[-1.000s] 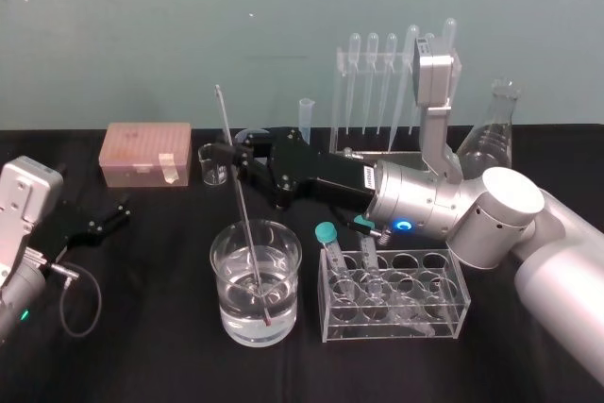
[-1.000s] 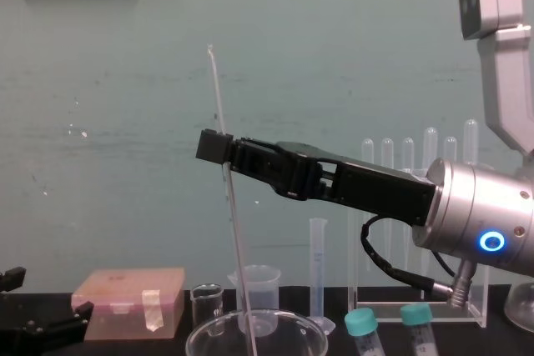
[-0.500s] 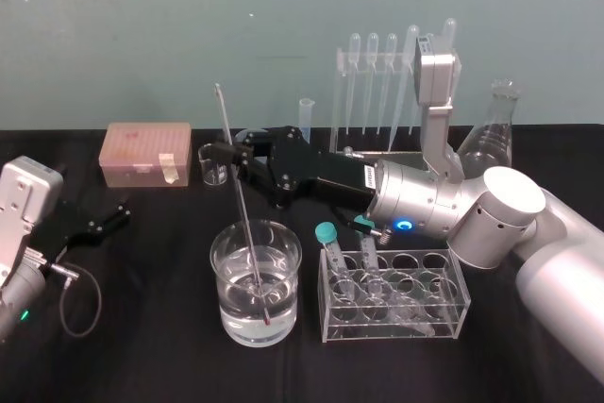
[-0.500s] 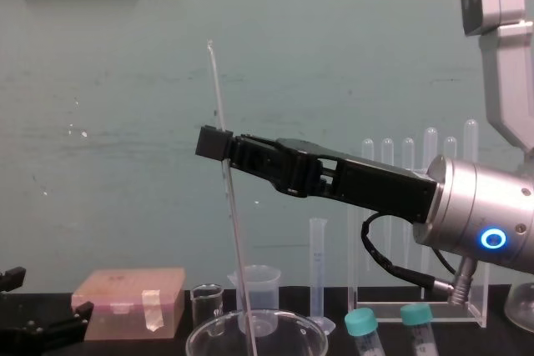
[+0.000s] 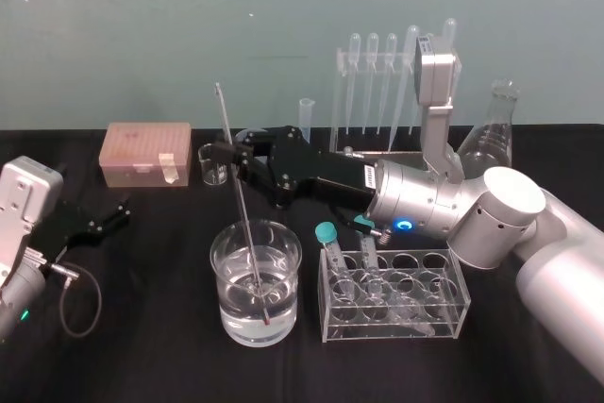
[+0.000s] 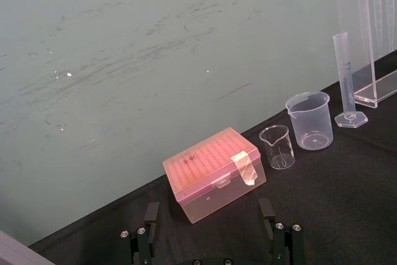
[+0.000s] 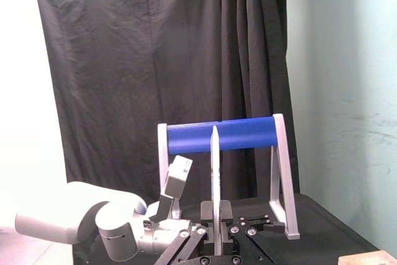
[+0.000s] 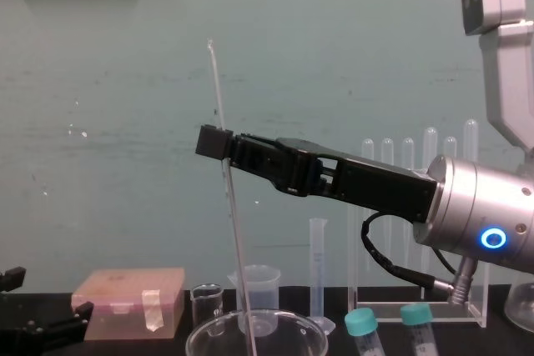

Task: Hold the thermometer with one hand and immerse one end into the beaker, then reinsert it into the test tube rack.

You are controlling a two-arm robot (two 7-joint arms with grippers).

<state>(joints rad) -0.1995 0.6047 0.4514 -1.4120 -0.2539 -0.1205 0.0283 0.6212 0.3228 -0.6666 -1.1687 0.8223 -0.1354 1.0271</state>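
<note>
Change: in the chest view the right gripper (image 8: 219, 142) and the top of the thermometer (image 8: 237, 231) sit a shade higher than a second ago and level with half a second ago; the head view shows no other shift.
Right fingers: closed on the thermometer partway up its length (the right wrist view shows the rod pinched between them).
Thermometer: tilted, its top leaning toward the robot's left. Its lower end sits under the clear liquid in the beaker (image 5: 219, 276), close to the bottom; I cannot tell whether it touches the glass.
Beaker: on the tabletop (image 5: 151, 346) in front of the robot, partly filled, just left of the low test tube rack (image 5: 394, 323) with teal-capped tubes.
Pipette stand (image 5: 337, 92): the tall clear frame at the back right, behind the right arm and well apart from the beaker, with pipettes (image 5: 373, 73) hanging in it.
Left gripper (image 5: 109, 217): parked low at the left of the tabletop, fingers spread, holding nothing.
Meaning: the immersion looks done. The slight rise followed by a pause reads as the start of the lift-out (or just settling).
Next: probably a straight lift until the tip clears the rim, then a short carry right to a free hole in the rack.
Risk: the rod is long and thin, so its low end could knock the rim if swung early.
</note>
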